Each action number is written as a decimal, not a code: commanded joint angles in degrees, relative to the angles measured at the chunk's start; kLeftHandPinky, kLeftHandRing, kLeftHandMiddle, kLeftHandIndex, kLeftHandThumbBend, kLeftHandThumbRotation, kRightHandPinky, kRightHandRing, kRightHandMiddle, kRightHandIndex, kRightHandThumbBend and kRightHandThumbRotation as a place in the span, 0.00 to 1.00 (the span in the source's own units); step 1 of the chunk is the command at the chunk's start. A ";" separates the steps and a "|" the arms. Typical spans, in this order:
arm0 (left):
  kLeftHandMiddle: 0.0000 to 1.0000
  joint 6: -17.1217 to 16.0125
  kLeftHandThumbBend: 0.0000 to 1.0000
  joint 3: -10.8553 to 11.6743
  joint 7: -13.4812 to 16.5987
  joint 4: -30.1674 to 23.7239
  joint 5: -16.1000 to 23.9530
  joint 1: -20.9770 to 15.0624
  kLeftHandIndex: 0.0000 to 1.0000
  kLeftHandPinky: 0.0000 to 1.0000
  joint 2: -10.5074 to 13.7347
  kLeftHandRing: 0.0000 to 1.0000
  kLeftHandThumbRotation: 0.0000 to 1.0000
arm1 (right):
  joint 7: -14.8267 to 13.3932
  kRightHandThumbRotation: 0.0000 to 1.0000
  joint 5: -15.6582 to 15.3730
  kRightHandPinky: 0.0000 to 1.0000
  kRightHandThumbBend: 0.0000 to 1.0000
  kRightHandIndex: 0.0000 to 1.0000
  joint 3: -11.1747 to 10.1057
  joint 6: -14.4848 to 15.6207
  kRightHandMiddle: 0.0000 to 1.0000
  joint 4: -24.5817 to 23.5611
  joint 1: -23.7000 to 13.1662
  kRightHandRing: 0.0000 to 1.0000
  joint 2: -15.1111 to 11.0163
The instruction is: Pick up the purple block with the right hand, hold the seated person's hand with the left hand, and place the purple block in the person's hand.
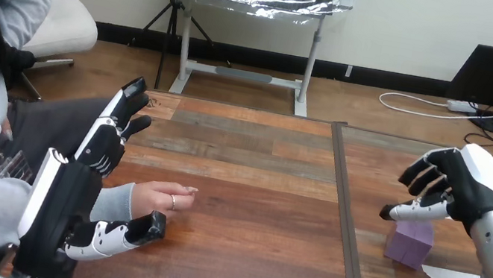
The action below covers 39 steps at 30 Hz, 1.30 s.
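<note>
- Hovering over the purple block point(409, 242) on the tabletop point(254, 208), right robot hand point(459, 182) is hanging open.
- Left robot hand point(70, 200) is standing open beside the person's hand point(162, 197).
- Block is looking light, rigid; pinch flat sides.

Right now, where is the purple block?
The purple block sits on the table at the head view's right side, just below the right hand, beside a white paper strip.
</note>
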 commanded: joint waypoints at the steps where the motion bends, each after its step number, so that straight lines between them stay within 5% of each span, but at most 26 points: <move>1: 0.98 -0.53 1.00 0.44 0.45 -0.28 0.13 -3.72 0.95 0.89 -0.60 0.96 0.65 | -0.43 0.00 0.75 0.44 0.86 0.50 -1.11 -2.38 0.51 -2.20 -4.73 0.48 -0.49; 15: 0.98 -1.12 1.00 0.59 0.13 0.78 0.18 -3.96 0.95 0.90 -0.30 0.96 0.64 | -0.61 0.00 1.63 0.44 0.86 0.50 -1.88 -2.30 0.52 -2.44 -4.67 0.48 -0.58; 25: 0.98 -1.17 1.00 0.39 -0.20 0.81 -0.44 -4.00 0.95 0.89 -0.29 0.96 0.64 | 1.72 0.00 2.41 0.46 0.85 0.52 -2.81 -1.01 0.53 -2.63 -5.03 0.50 -0.52; 37: 0.98 -1.41 1.00 0.67 -0.09 0.97 -0.02 -4.07 0.95 0.89 0.03 0.96 0.65 | 7.73 0.00 1.53 0.54 0.96 0.73 -1.81 2.90 0.66 -2.50 -6.15 0.62 -1.48; 39: 0.98 -1.46 1.00 0.60 -0.23 1.08 -0.21 -4.14 0.95 0.89 0.11 0.96 0.65 | 8.59 0.05 1.11 0.42 0.97 0.78 -1.50 3.40 0.55 -2.47 -6.30 0.50 -1.68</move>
